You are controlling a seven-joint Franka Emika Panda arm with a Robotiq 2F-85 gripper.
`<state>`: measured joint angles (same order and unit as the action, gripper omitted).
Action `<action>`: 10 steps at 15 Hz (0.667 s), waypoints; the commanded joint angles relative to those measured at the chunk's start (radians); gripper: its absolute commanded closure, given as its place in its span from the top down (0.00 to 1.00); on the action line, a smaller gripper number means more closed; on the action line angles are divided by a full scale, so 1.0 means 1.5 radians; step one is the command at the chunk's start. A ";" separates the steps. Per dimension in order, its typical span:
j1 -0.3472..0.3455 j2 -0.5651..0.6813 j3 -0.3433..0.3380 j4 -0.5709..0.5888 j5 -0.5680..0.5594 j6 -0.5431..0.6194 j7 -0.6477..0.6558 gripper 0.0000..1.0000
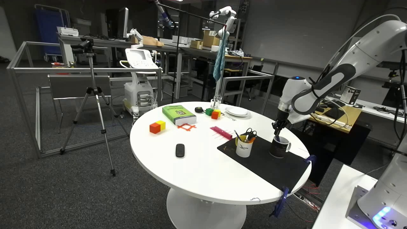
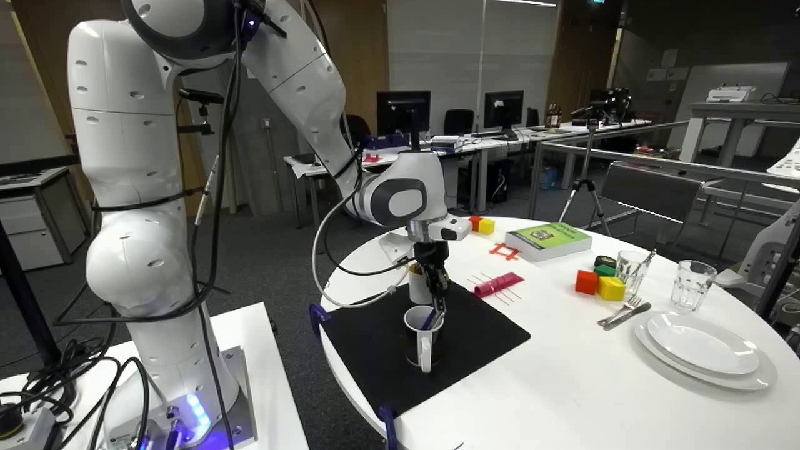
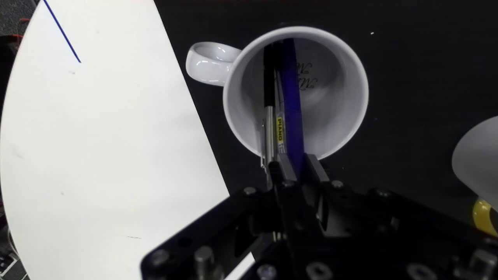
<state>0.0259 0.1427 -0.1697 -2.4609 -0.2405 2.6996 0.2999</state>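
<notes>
My gripper (image 1: pixel 277 131) points down at the rim of a dark-outside, white-inside mug (image 1: pixel 279 149); the gripper (image 2: pixel 440 304) and mug (image 2: pixel 411 345) also show in an exterior view. In the wrist view the fingertips (image 3: pixel 301 166) close on both sides of a flat blue pen (image 3: pixel 292 105), whose lower end lies inside the mug (image 3: pixel 354 97). A black and silver pen (image 3: pixel 269 120) and a clear pen with a yellow label (image 3: pixel 279 130) lean in the mug beside it, left of the fingers. The blue pen's upper end is hidden between the fingers.
A white cup (image 1: pixel 244 149) with scissors and pens stands beside the mug on the black mat (image 1: pixel 270 170). Blue clamps (image 1: pixel 280 202) grip the table edge. A black case (image 1: pixel 180 150), pink rack (image 1: pixel 222 132), green book (image 1: pixel 179 115), coloured blocks (image 2: pixel 598 284), glasses (image 2: pixel 692 284) and plates (image 2: pixel 703 344) lie farther off.
</notes>
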 commanded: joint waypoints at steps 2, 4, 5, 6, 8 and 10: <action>-0.008 -0.031 0.006 -0.007 -0.011 -0.020 0.007 0.03; -0.008 -0.050 0.007 -0.010 -0.008 -0.026 0.008 0.03; -0.009 -0.061 0.009 -0.011 -0.005 -0.028 0.007 0.03; -0.011 -0.073 0.011 -0.012 -0.002 -0.029 0.005 0.03; -0.014 -0.101 0.016 -0.011 0.004 -0.036 0.003 0.03; -0.019 -0.128 0.021 -0.009 0.000 -0.054 0.007 0.03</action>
<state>0.0244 0.0459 -0.1666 -2.4610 -0.2395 2.6843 0.3003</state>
